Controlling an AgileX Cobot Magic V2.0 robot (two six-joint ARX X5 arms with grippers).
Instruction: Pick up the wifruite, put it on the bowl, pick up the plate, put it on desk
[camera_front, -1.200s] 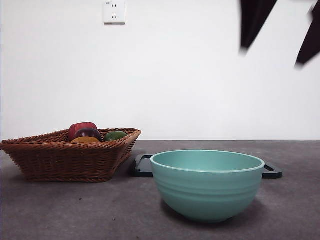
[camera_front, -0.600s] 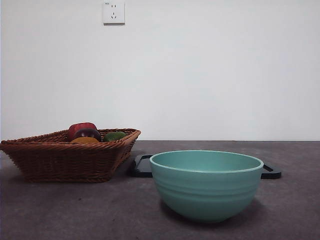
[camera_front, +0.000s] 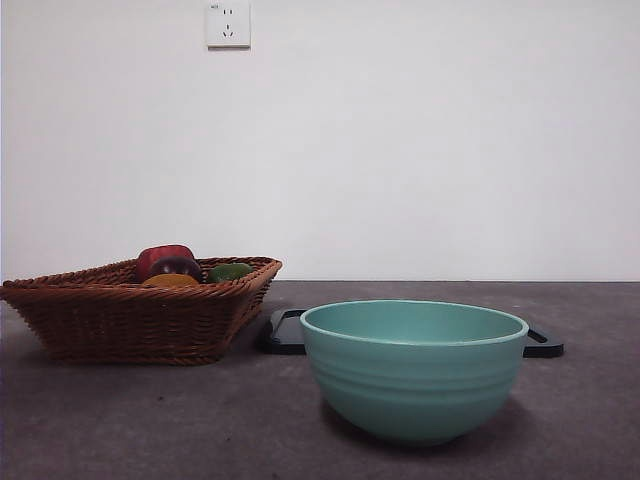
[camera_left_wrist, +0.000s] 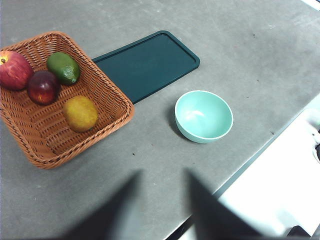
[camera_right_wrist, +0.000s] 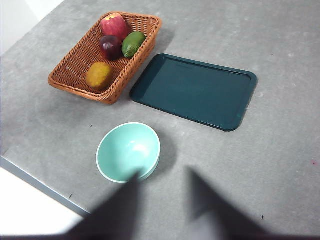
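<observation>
Two hands, left hand (camera_left_wrist: 162, 200) and right hand (camera_right_wrist: 162, 200), hang high above the counter (camera_front: 150, 420), jaws parted, grasping nothing. Nearest stands the empty bowl (camera_front: 414, 368); behind, the tray (camera_right_wrist: 195, 91); left of it, the basket (camera_front: 140, 308) holding the wifruite (camera_left_wrist: 80, 113) beside red fruits. Risk: basket wall and neighbouring fruit crowd the grasp, likely causing slip.

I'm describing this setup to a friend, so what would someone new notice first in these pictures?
Probably the mint-green bowl, standing empty and nearest the front camera on the grey desk. Next the brown wicker basket off to one side, holding the orange wifruite, two dark red fruits and a green one. Between them lies a flat dark tray, bare.
</observation>
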